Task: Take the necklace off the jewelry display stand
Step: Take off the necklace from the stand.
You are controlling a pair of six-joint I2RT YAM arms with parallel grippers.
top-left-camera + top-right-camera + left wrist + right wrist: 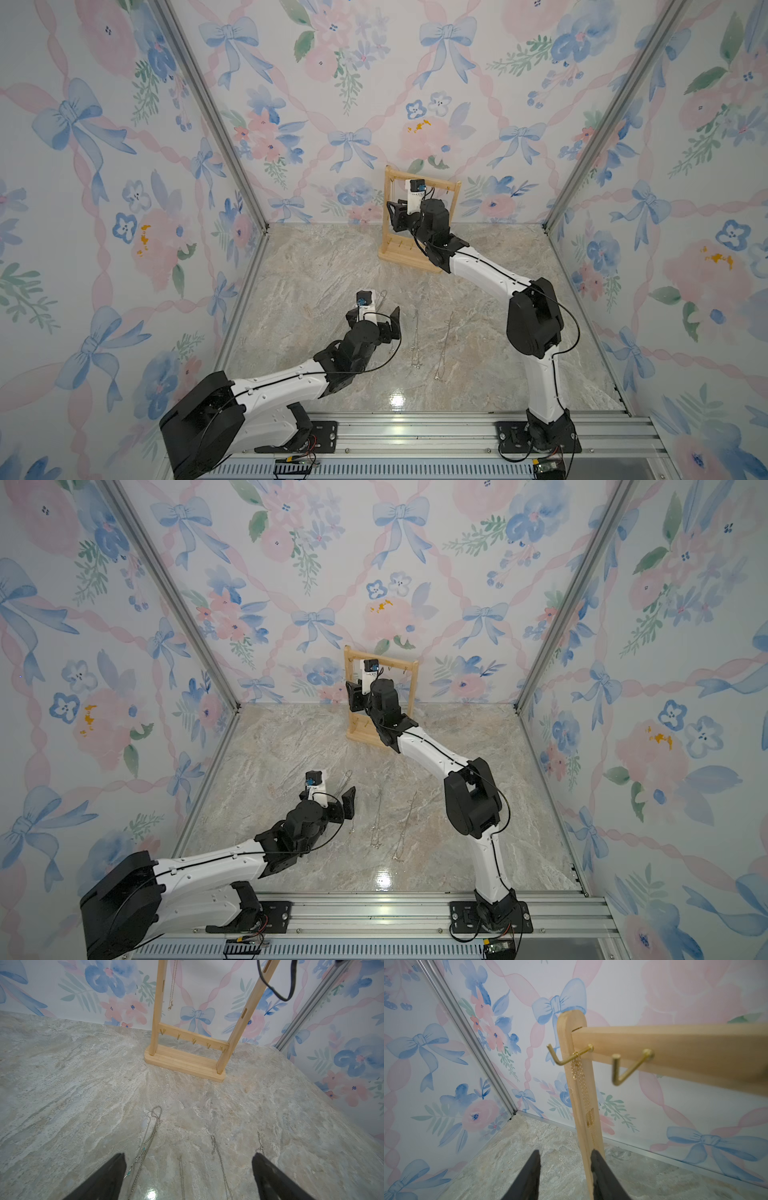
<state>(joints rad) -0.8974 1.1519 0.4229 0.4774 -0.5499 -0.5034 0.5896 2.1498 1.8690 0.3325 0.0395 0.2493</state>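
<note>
Right gripper [565, 1151]: nearest its wrist camera. Two black fingers [529, 1174] stand parted with nothing clamped between them. One finger lies just beside the stand's post; whether it touches the chain cannot be told.

Necklace [578, 1076]: fine gold chain, bunched over the end hook [566, 1057] and hanging down along the post toward that finger. On the stand, not yet removed.

Jewelry display stand [395, 255]: light wood, upright, at 12 o'clock on the marble tabletop [311, 270], close to the back wall. The occupied hook is at the bar's 9 o'clock end in both top views. The neighbouring hook [627, 1070] is bare.

Left gripper [189, 1155]: fingers spread wide and empty, low over the tabletop at about 7 o'clock from the stand.

Loose silver chains [149, 1132]: several, lying flat at 6 o'clock from the stand.

Hazards, as judged:
- Closing from this position would likely pinch the post instead of the chain, shoving or tipping the light frame.
- The hook tip turns upward, so a downward or sideways pull would snag, strain the thin links or drag the stand. The chain needs lifting up and over the tip.
- The bunched links may catch on the hook.
- So thin a chain may slip from the pads and drop at the base.
</note>
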